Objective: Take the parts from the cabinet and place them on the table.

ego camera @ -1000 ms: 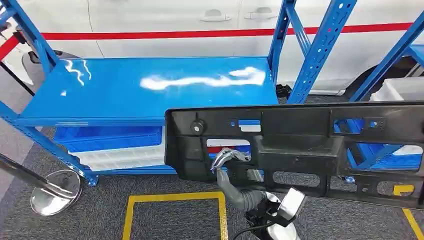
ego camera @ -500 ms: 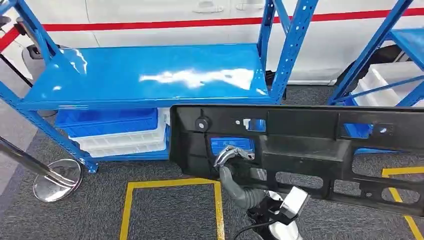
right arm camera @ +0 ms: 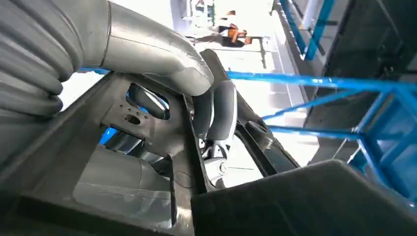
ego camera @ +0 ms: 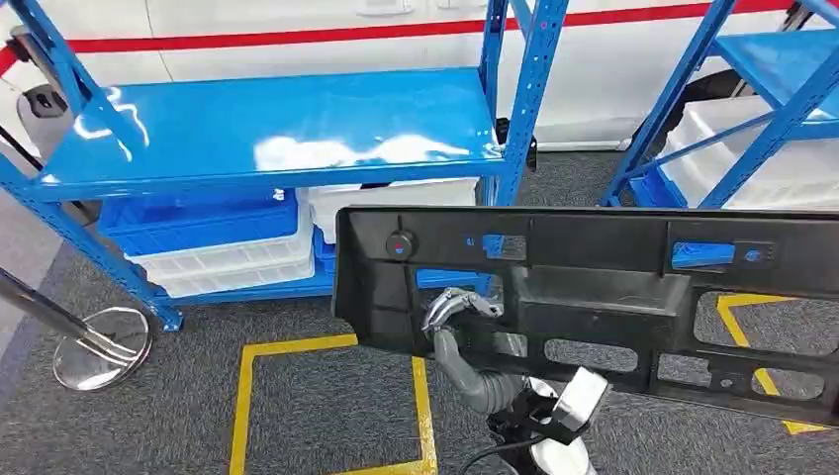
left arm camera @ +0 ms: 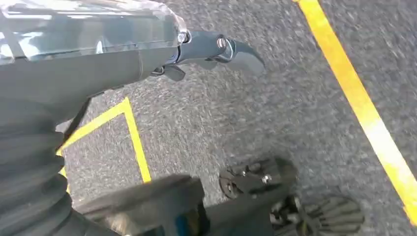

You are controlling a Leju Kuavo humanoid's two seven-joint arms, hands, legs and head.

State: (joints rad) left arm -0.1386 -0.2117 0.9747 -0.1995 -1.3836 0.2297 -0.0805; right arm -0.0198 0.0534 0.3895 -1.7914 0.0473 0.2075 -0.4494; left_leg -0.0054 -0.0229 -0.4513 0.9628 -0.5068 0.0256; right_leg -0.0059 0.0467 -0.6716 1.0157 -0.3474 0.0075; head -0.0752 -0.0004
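Closest to the robot, the right hand (ego camera: 457, 309) reaches up from below and grips the lower edge of a long black plastic panel (ego camera: 594, 287), its fingers hooked through one of the cut-outs. The panel is held up in the air, lengthwise across the robot's front, clear of the shelving and above the grey carpet (ego camera: 326, 416) with its yellow floor tape (ego camera: 242, 396). In the right wrist view the right hand (right arm camera: 211, 113) is clamped on the same panel, its fingers wrapped over a rib beside an opening. In the left wrist view the left hand is open and holds nothing, carpet and tape lying below.

Beyond the panel stands a blue steel rack (ego camera: 277, 129) with a glossy blue shelf; under that shelf sit blue and white plastic bins (ego camera: 223, 247). To the left, a chrome stanchion base (ego camera: 99, 346) rests on the carpet. Farthest back is a white car body with a red stripe (ego camera: 297, 40).
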